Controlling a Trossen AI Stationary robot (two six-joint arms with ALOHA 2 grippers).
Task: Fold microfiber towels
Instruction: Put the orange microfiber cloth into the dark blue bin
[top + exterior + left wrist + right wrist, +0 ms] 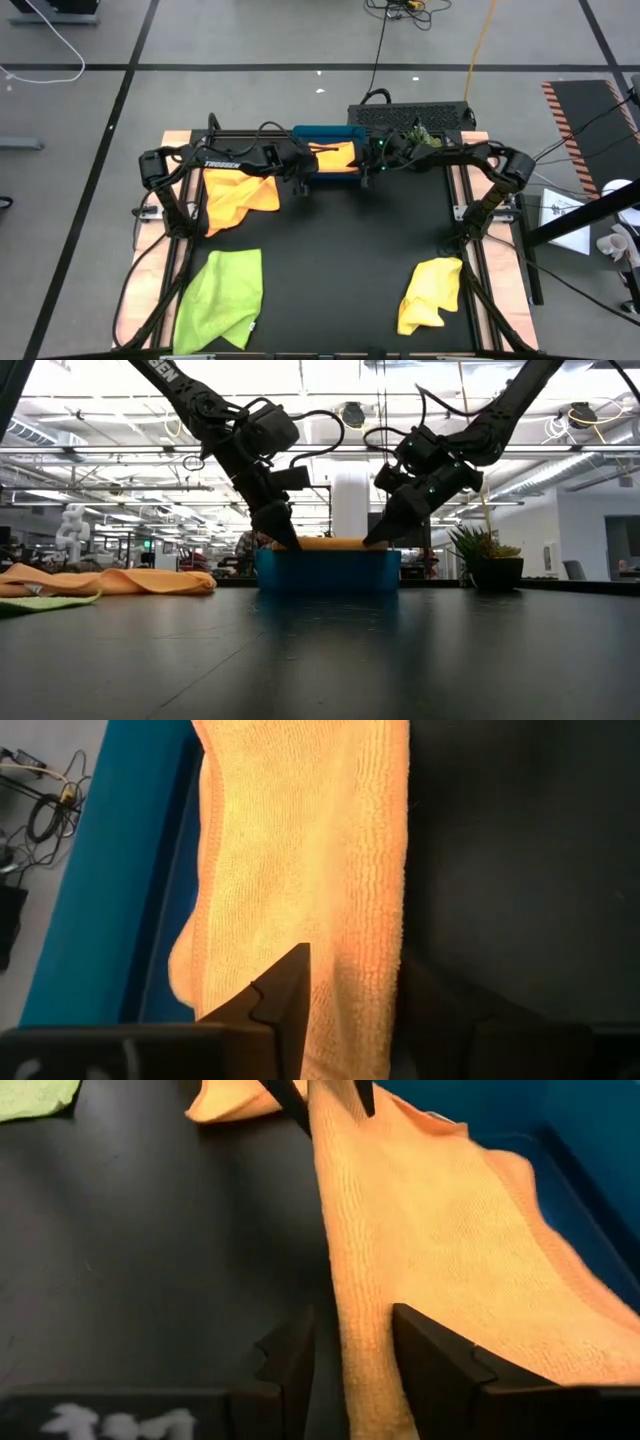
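The folded orange towel [333, 157] lies along the near edge of the blue tray [322, 133] at the far middle of the surface, part inside the tray, none hanging over the front wall — likely being laid there as a finished fold. Both hands are at it, one at each end. The left hand [300, 180] sits at the towel's left end; in its wrist view one finger [285, 990] lies over the cloth, but whether it pinches the edge I cannot tell. The right hand [368, 172] is at the right end, its two fingers [430, 1350] standing apart with the towel's edge running between them — straddling, not visibly clamped. My reading: both ends are held level so the fold keeps its shape as it goes down. Other towels wait well apart: an unfolded orange towel [238, 198] at left beside the tray, a lime green towel [222, 297] near left, a yellow towel [430, 294] near right. The surface [340, 260] is matte black in a wooden frame. Beyond it, a potted plant [487, 555], bright ceiling lights and an open workshop; cables trail on the grey floor.
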